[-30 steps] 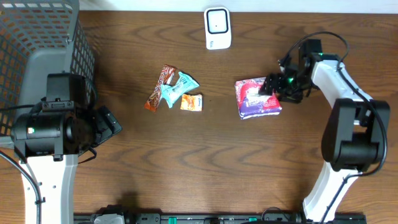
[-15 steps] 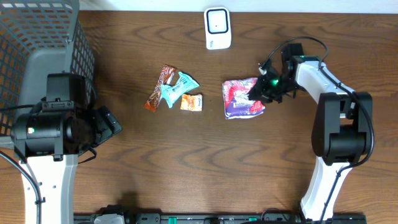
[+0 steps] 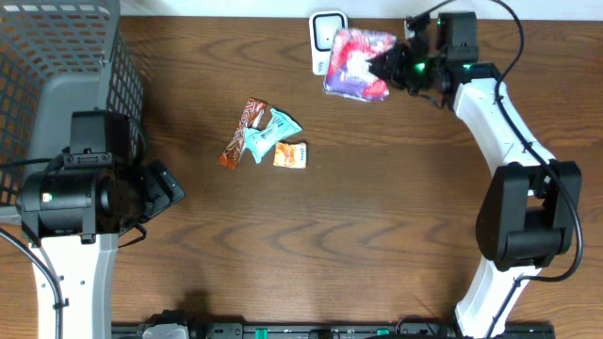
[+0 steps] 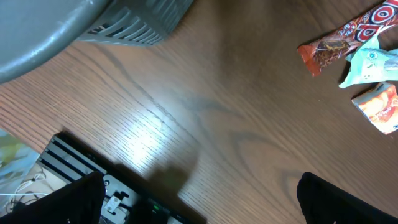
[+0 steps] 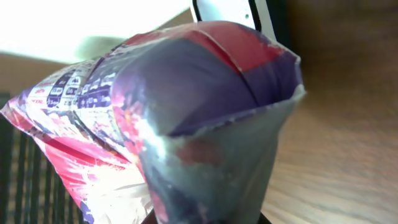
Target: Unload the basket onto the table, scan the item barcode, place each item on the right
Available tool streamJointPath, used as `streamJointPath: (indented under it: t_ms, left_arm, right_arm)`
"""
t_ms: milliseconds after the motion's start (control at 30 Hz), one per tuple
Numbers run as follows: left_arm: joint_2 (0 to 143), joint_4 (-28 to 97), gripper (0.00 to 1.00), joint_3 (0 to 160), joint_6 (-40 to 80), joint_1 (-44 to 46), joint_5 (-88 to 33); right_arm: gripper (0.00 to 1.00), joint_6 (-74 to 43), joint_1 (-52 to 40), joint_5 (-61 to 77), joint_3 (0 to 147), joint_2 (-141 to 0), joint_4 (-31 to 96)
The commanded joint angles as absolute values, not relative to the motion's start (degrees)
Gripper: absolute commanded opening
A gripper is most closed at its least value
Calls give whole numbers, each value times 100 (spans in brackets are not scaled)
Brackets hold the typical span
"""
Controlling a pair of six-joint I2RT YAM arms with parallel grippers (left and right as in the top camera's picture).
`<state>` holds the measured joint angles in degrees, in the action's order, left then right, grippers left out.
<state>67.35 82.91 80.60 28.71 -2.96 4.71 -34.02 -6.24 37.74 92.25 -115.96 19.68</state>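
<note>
A dark wooden table (image 3: 377, 245) seen from above. A grey wire basket (image 3: 57, 56) fills the far left corner. In front of it sits the left arm; its gripper (image 3: 162, 186) hangs over bare wood with its fingers (image 4: 74, 199) spread wide and nothing between them.

The right arm reaches along the right side to the far edge. Its gripper (image 3: 391, 68) is pressed together on the right edge of a purple and pink bag (image 3: 353, 64), holding it up off the table. The bag partly covers a small white scanner (image 3: 318, 47) standing at the far edge. In the right wrist view, the crumpled bag fills the picture, with the scanner just behind it.

Near the table's middle lie three small snacks, touching: a brown bar (image 3: 243, 132), a teal packet (image 3: 268, 134), an orange packet (image 3: 290, 155).
</note>
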Motion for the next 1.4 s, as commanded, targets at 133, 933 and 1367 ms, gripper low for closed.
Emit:
streamJointPath:
  t_ms: [133,933,1367]
  left_arm:
    - [6733,8313,98,8029,2926,-327,561]
    - [6733,8313,98,8029,2923,-327,561]
    - [6733,8313,98,8029,2926,-327,561]
  right_arm:
    - [1,-4316,-1341,2193,9273,-11546,1109]
    - [1,-5103,-1441,701,9306,-12575,-1155]
    - [1,-4150,578,-193,9306,-10659,2053]
